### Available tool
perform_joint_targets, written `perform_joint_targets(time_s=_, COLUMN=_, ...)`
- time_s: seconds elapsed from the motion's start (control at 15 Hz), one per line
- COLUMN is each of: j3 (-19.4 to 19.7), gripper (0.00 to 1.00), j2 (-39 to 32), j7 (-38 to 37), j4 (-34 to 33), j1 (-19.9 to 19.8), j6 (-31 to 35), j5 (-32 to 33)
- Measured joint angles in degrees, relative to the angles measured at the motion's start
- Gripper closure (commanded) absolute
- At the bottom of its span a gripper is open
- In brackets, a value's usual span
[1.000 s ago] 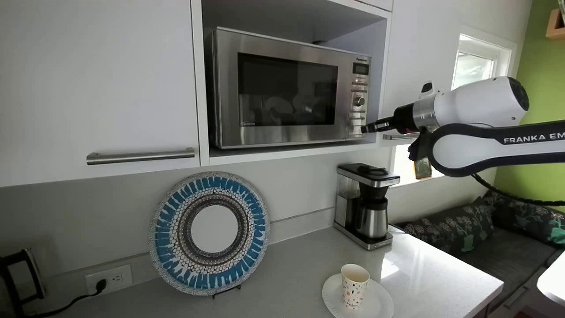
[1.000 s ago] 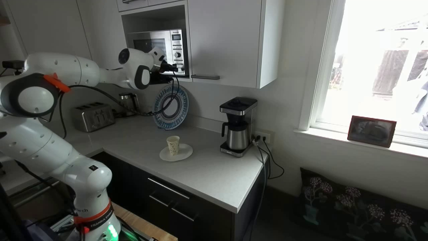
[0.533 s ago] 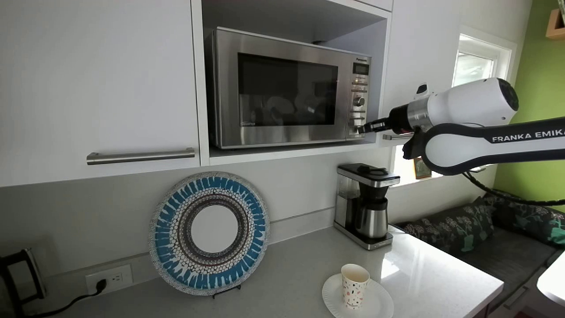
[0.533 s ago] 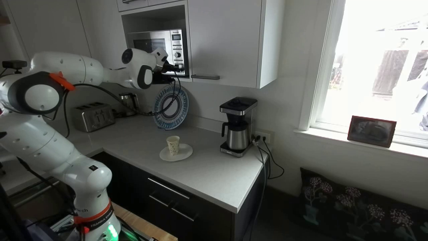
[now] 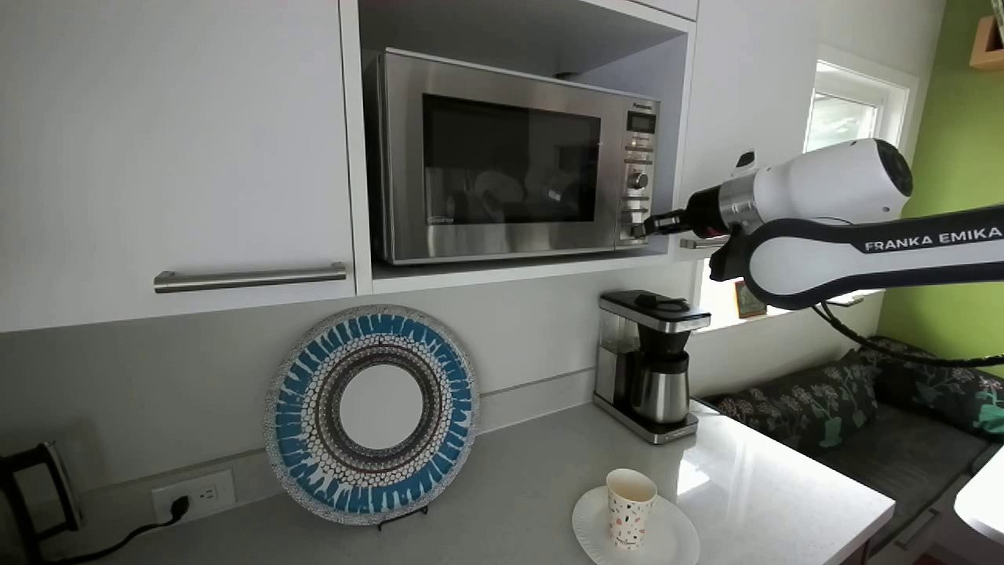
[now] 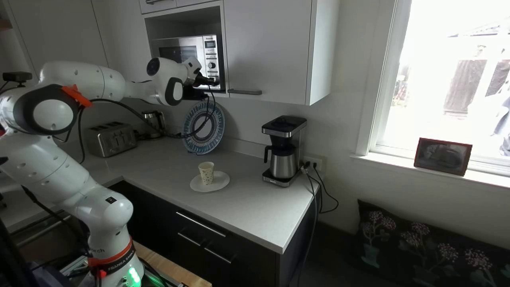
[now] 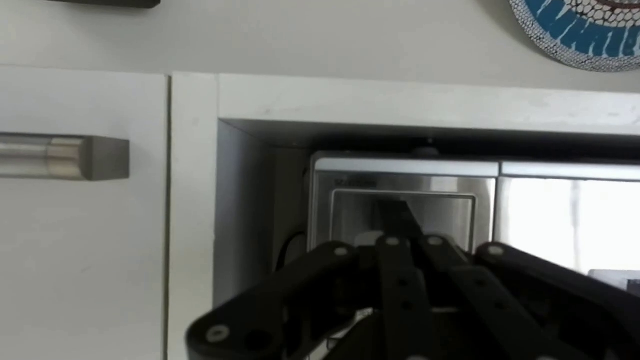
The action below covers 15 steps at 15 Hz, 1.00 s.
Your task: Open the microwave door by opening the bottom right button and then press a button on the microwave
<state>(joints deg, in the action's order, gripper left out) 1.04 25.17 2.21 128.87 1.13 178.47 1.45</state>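
Closed and empty, presumably for poking, the Robotiq gripper (image 5: 639, 231) is pointing at the Panasonic microwave's (image 5: 502, 237) door-release button (image 7: 355, 212).

Since 1.0 s ago, in the upper right of an exterior view, the Franka Panda arm (image 5: 823, 188) has shifted left — its Robotiq gripper (image 5: 639, 231) now overlapping more of the bottom button (image 7: 445, 215) of the Panasonic microwave (image 5: 502, 239).
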Motion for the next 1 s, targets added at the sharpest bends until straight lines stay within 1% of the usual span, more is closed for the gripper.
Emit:
perform_joint_targets(time_s=0.27, j3=-0.44, gripper=1.00, j2=-0.21, j7=-1.42, j4=-0.43, j1=-0.36, j6=-0.48, j5=-0.29)
perform_joint_targets(time_s=0.53, j3=-0.65, gripper=1.00, j2=-0.44, j7=-4.06, j4=-1.82, j1=-0.47, j6=-3.22, j5=-1.17)
perform_joint_targets(time_s=0.87, j3=-2.11, gripper=1.00, j2=-0.64, j7=-9.01, j4=-3.57, j1=-2.06, j6=-6.93, j5=-1.19)
perform_joint_targets(time_s=1.0, j3=-2.17, gripper=1.00, j2=-1.04, j7=-9.02, j4=-4.19, j1=-2.14, j6=-7.46, j5=-1.19)
